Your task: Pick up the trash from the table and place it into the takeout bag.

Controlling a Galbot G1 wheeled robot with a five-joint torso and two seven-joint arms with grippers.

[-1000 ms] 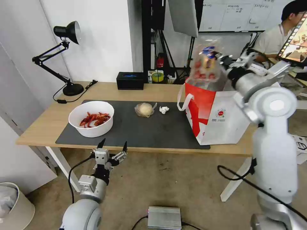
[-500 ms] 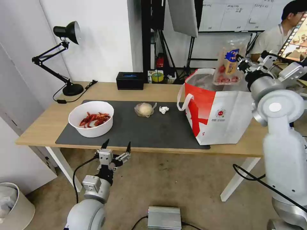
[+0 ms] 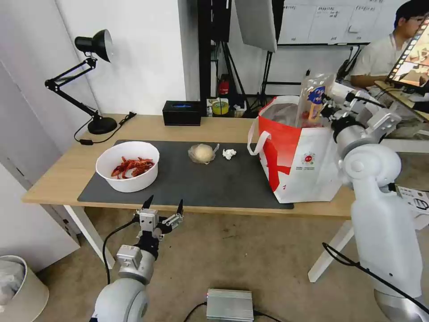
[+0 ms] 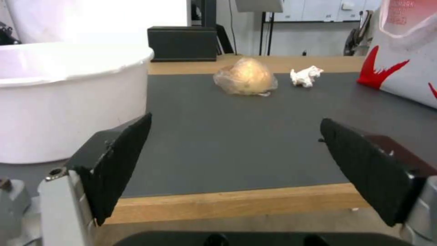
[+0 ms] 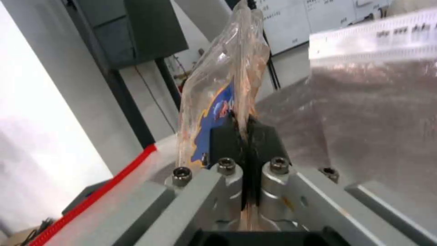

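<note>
Three pieces of trash lie left of the takeout bag (image 3: 301,154) on the tabletop (image 3: 58,172): bowl (image 3: 128,166), bagged lump (image 3: 202,153), tissue (image 3: 229,154). One clear plastic pouch (image 3: 314,100), clamped in the right claw (image 3: 328,108), has dropped lower into the bag's mouth. Left claw (image 3: 163,208) hovers spread apart above the tabletop's edge.
</note>
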